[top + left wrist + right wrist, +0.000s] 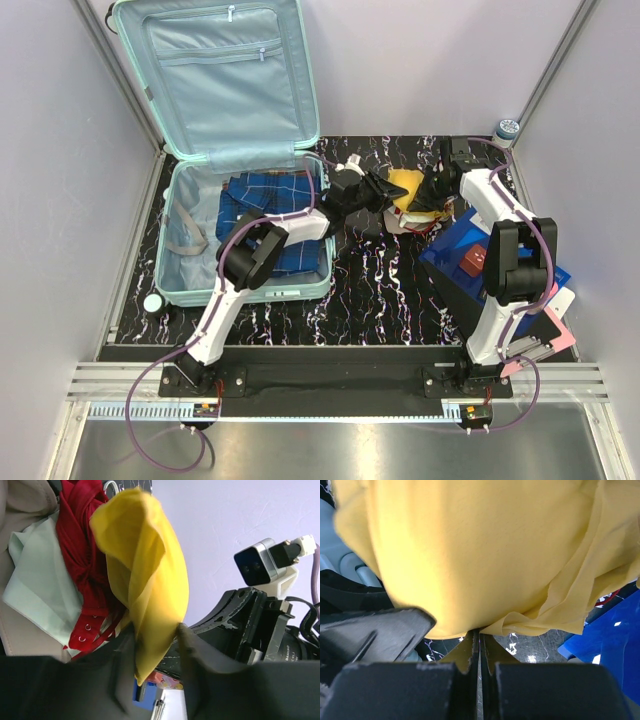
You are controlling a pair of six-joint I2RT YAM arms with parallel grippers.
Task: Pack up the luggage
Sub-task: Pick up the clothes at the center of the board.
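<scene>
- Your mint-green hard-shell luggage [192,205] lies open at the table's back left, with a folded blue plaid garment [270,205] inside.
- The right gripper [479,650] is clamped tight on the soft yellow cloth [470,555].
- The left gripper [156,645] is mostly closed, its fingers pressing that cloth on both sides.
- The cloth hangs outside the case, and a red garment [80,555] is unpacked too.

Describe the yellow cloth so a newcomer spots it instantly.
Start at the open mint-green luggage at the back left, then look right to the clothes heap. The yellow cloth sits there, caught between the left hand and right hand. It is the only yellow piece, beside a red garment.
</scene>
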